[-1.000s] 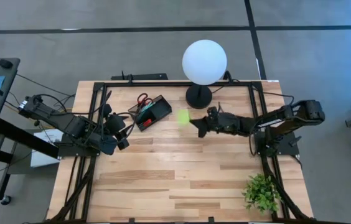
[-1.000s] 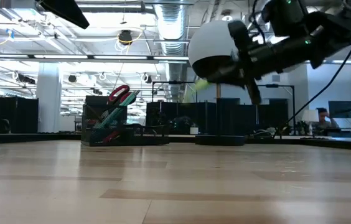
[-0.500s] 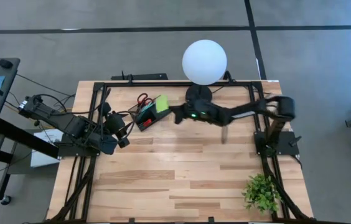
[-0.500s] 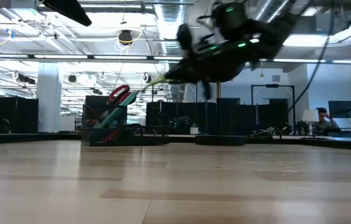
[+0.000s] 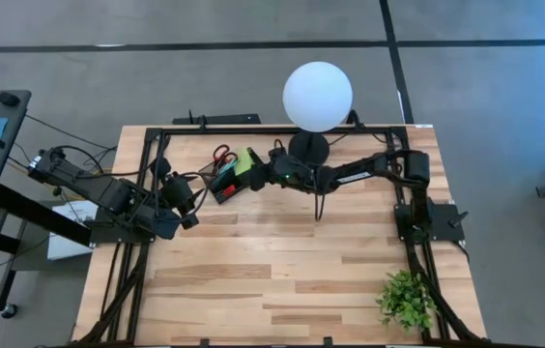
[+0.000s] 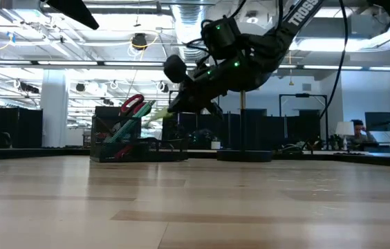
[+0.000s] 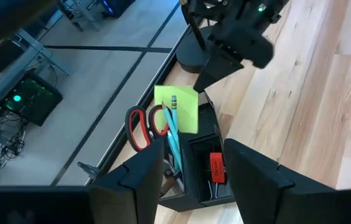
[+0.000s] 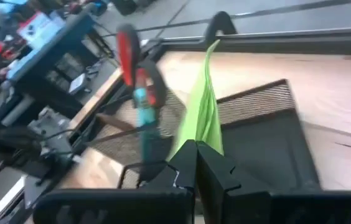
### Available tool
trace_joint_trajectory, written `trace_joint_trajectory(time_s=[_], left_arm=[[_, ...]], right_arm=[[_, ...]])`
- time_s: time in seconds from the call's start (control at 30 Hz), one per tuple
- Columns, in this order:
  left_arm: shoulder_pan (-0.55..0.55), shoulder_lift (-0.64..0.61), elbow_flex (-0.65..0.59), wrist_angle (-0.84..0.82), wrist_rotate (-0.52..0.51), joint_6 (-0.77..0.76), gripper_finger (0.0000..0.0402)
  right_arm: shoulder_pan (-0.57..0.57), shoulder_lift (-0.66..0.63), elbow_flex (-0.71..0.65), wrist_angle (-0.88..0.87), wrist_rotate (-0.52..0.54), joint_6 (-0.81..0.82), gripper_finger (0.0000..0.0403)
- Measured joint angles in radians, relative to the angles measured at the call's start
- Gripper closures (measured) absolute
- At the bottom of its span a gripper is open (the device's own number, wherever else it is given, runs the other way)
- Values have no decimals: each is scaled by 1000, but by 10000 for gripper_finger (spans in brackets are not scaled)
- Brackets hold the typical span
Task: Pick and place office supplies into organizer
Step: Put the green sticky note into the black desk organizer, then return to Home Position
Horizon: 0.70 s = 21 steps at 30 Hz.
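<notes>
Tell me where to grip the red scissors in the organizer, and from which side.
Grip the scissors at the red handle loops, coming from above. They stand handles-up in the organizer, blades buried among the pens, so only the loops stick out. The right gripper, holding the sticky pad, crowds that side.

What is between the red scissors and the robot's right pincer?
The lime-green sticky-note pad, held in the right pincer, sits between it and the red scissors, above the black organizer. The left wrist view shows this.

Open-plan lab or office floor, exposed ducts (image 6: 193,28) and strip lights overhead, smooth grey floor (image 5: 157,87) around the wooden table (image 5: 282,271), far desks with monitors (image 6: 380,122) — a person (image 6: 358,130) seated far right.
</notes>
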Motion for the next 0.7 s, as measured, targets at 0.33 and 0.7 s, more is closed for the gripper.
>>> trace_joint_trajectory(time_s=[0.33,0.7], left_arm=[[0,0,0,4,2,2,237],[0,0,0,4,9,-2,237]], right_arm=[[1,9,-1,-73,35,27,403],[0,9,-1,-73,13,34,365]])
